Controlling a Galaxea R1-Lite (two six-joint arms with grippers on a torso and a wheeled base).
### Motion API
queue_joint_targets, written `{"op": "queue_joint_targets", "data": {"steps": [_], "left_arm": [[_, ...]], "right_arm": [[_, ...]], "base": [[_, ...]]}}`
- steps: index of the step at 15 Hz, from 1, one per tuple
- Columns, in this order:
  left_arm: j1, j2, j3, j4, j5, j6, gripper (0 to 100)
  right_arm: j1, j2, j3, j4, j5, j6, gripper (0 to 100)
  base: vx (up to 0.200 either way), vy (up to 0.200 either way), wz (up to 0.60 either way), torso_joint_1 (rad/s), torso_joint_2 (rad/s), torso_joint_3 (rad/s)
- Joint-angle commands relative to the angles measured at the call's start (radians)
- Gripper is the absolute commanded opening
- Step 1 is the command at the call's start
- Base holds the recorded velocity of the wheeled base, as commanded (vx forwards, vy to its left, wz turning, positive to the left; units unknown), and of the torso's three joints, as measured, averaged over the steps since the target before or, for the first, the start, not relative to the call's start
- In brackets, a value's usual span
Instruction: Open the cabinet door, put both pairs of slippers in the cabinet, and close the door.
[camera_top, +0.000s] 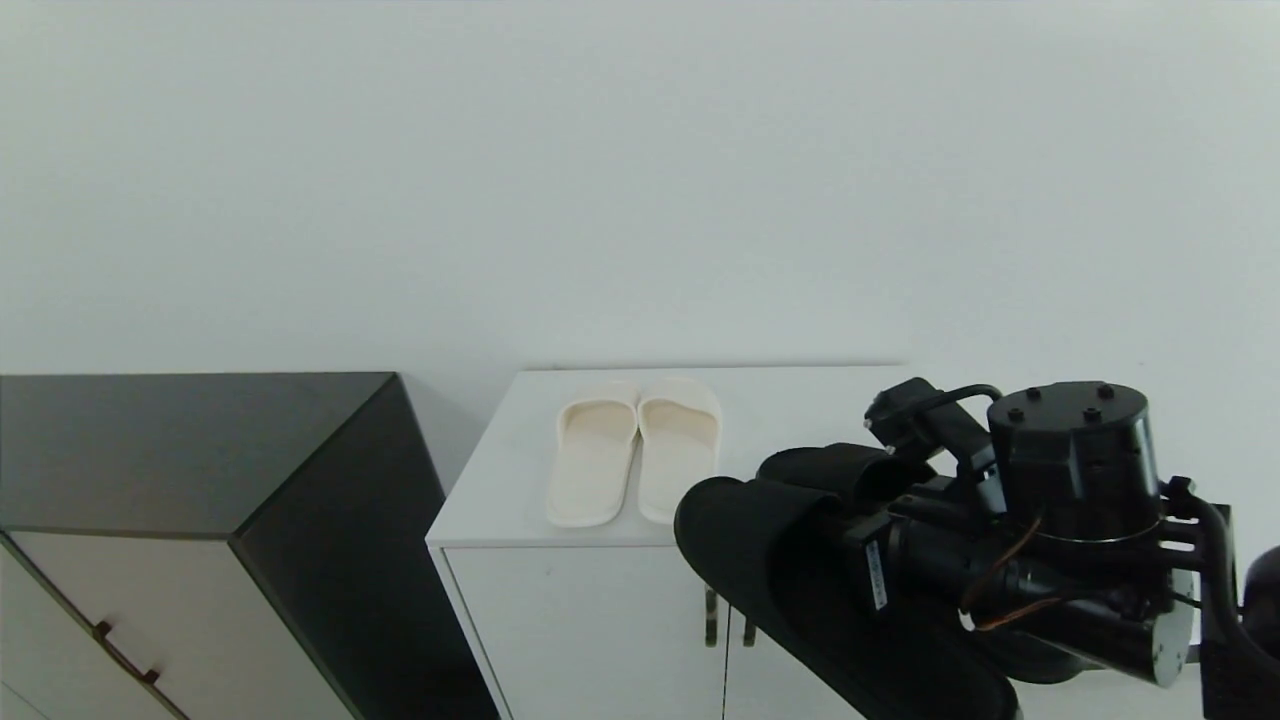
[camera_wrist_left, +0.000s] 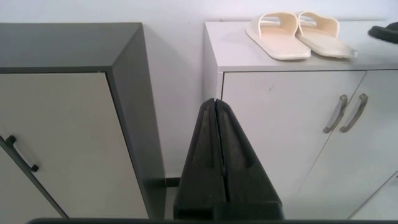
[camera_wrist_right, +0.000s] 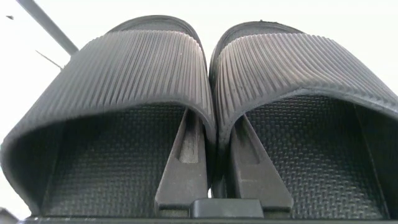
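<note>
A cream pair of slippers (camera_top: 632, 450) (camera_wrist_left: 300, 32) lies side by side on top of the white cabinet (camera_top: 580, 620) (camera_wrist_left: 280, 112). Both cabinet doors are closed, with their two handles (camera_wrist_left: 348, 113) meeting at the middle. My right gripper (camera_wrist_right: 214, 124) is shut on the black pair of slippers (camera_top: 790, 540) (camera_wrist_right: 205, 68), one finger inside each slipper, pinching their inner walls together. It holds them at the cabinet's front right, partly over the top. My left gripper (camera_wrist_left: 216, 106) is shut on nothing, in front of the cabinet's left edge.
A dark cabinet (camera_top: 200, 450) (camera_wrist_left: 68, 50) with a pale front and a dark handle (camera_top: 125, 655) stands to the left of the white one, with a narrow gap between them. A plain white wall runs behind both.
</note>
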Motion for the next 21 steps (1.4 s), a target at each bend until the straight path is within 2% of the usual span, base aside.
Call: {"op": "queue_joint_targets", "data": {"steps": [1,5,13,21], "left_arm": [[0.000,0.001,0.000,0.000,0.000,-0.001,0],[0.000,0.001,0.000,0.000,0.000,-0.001,0],[0.000,0.001,0.000,0.000,0.000,-0.003,0],[0.000,0.001,0.000,0.000,0.000,-0.003,0]], "right_arm": [[0.015,-0.052,0.020,0.001,0.012,0.000,0],[0.027,-0.057,0.040,-0.001,0.025,0.000,0],[0.031,-0.061,0.069,-0.001,0.045,-0.001,0],[0.030,-0.060,0.094,-0.001,0.043,-0.023,0]], "base": [[0.000,0.000,0.00,0.000,0.00,0.000],[0.000,0.000,0.00,0.000,0.00,0.000],[-0.200,0.000,0.00,0.000,0.00,0.004],[0.000,0.000,0.00,0.000,0.00,0.000]]}}
